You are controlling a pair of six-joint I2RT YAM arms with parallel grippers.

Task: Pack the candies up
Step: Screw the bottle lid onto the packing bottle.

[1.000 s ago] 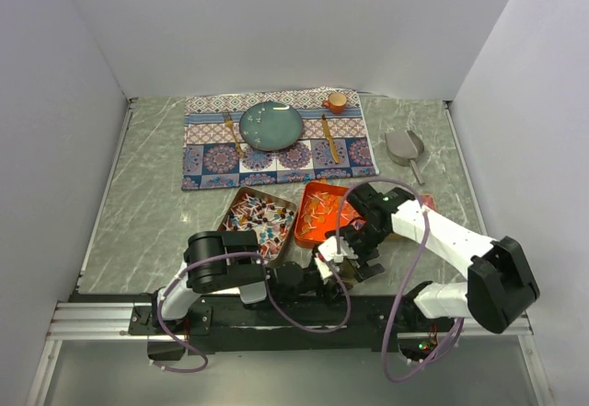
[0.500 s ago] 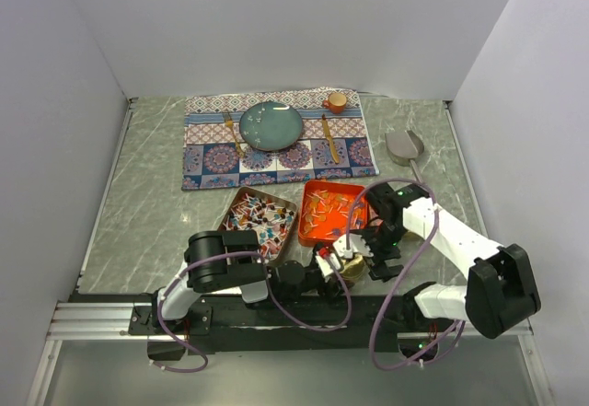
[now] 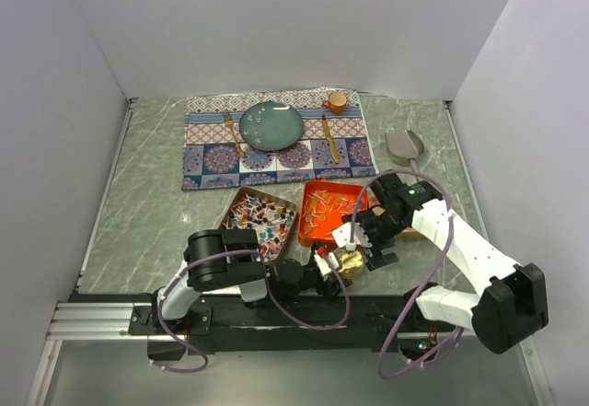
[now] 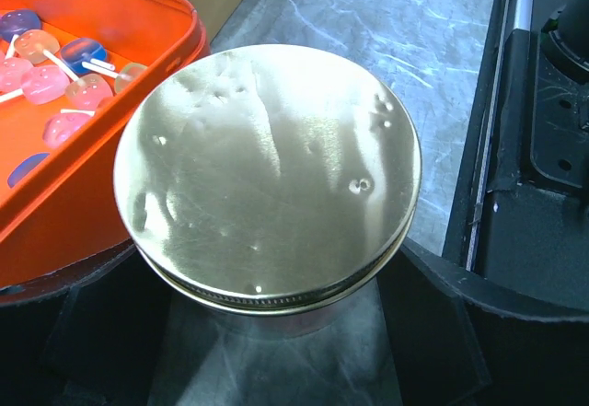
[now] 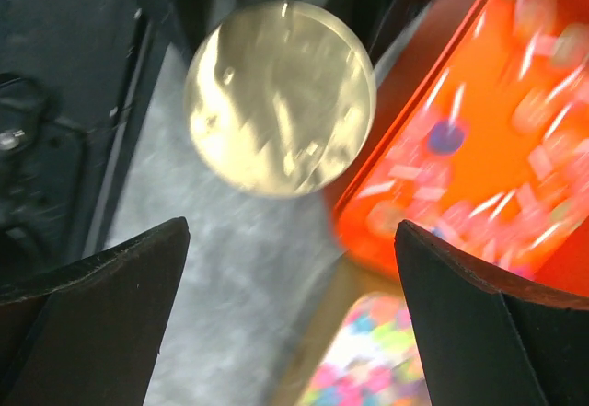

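A clear jar with a gold lid (image 4: 267, 171) stands on the table beside the orange tray (image 4: 83, 203), and my left gripper (image 4: 267, 277) is shut on it, one dark finger on each side. From above, the jar (image 3: 349, 261) sits just right of the left gripper (image 3: 333, 263). My right gripper (image 3: 373, 235) hovers open past the jar, nothing between its fingers (image 5: 110, 277). Pastel candies on sticks (image 4: 55, 75) lie in the orange tray (image 3: 336, 186). Red-white-blue candies (image 3: 260, 217) fill the metal tray (image 3: 232, 205). Bright pastel candies (image 5: 377, 369) show blurred under the right gripper (image 5: 290, 231).
A patterned placemat (image 3: 212, 162) at the back holds a teal plate (image 3: 271, 125), gold cutlery (image 3: 329, 139) and a small orange cup (image 3: 338, 102). The silver scoop (image 3: 405, 145) lies at the back right. White walls close in three sides.
My right gripper has swung away from above the jar, back and to the right, and the gold lid now shows. The left gripper and jar have stayed put.
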